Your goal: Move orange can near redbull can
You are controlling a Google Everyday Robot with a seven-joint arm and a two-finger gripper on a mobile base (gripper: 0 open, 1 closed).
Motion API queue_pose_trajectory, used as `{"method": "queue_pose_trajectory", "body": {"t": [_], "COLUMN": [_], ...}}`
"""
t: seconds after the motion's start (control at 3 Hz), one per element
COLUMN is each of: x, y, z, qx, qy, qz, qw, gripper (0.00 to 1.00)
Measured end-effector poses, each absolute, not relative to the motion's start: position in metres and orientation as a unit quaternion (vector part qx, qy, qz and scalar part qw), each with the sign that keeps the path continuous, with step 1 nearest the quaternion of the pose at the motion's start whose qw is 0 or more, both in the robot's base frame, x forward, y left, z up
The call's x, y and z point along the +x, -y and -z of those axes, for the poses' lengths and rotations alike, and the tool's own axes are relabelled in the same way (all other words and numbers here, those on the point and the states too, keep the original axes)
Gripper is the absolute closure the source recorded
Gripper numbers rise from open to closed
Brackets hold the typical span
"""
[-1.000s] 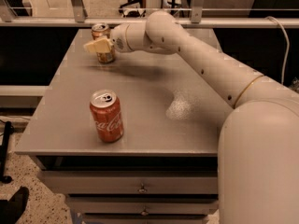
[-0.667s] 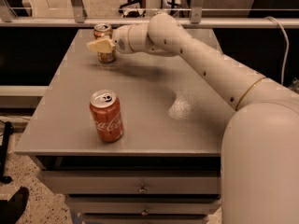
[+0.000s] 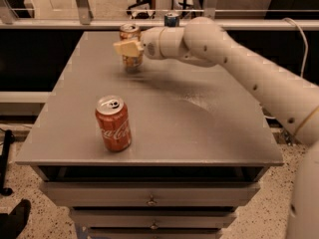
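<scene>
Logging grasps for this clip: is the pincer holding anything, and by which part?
The pincer, over the grey table's far left area, grips the orange-brown metallic can around its mid-body.

Raised frontal view, hand [image 3: 128,48] upper-left

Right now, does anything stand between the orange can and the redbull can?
No object does. The tool grips the orange can at the far side of the table; the redbull can stands behind and to the right, with only the robot's own arm crossing between.

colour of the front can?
Front can: red, white script; camera view. Gripper holds orange can at the back.
</scene>
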State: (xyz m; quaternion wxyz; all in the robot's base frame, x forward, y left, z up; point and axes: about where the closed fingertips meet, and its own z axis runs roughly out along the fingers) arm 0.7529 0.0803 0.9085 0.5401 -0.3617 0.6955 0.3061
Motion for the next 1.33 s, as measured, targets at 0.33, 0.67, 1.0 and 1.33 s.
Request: {"method": "queue_pose_trajectory", "body": {"t": [0.33, 0.67, 1.0, 1.33], "x": [0.737, 0.731, 0.74, 0.762], "y": [-0.019, 0.064, 0.108, 0.124], "z": [-0.92, -0.911, -0.893, -0.889], "qx": [-0.345, -0.313, -0.286, -0.271], "qy": [-0.711, -0.739, -0.752, -0.749], "qz": [-0.272, -0.229, -0.215, -0.211], "qw": [0.549, 0.551, 0.554, 0.567], "gripper": [1.0, 1.0, 1.0, 1.0]}}
